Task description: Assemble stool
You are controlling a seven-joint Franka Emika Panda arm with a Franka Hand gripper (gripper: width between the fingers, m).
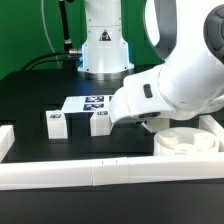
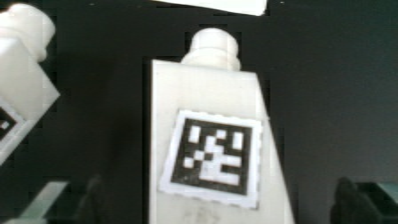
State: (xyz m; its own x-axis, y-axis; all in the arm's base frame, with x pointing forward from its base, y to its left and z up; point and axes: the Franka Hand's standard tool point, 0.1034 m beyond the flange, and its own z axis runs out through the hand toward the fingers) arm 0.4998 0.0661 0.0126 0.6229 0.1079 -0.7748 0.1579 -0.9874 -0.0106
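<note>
In the wrist view a white leg block (image 2: 210, 140) with a square tag and a round peg at its end lies between my gripper's (image 2: 210, 204) fingers. The dark fingertips (image 2: 363, 200) stand apart from its sides, so the gripper is open and holds nothing. A second leg block (image 2: 22, 80) lies beside it. In the exterior view two leg blocks (image 1: 56, 122) (image 1: 98, 122) stand on the black table, and my hand (image 1: 128, 108) is down well to the right of them, its fingers hidden. The round seat (image 1: 188, 142) lies at the exterior view's right.
The marker board (image 1: 88, 102) lies just behind the leg blocks. White border rails run along the front (image 1: 100, 172) and the exterior view's left (image 1: 5, 140). The robot's base (image 1: 103, 50) stands at the back.
</note>
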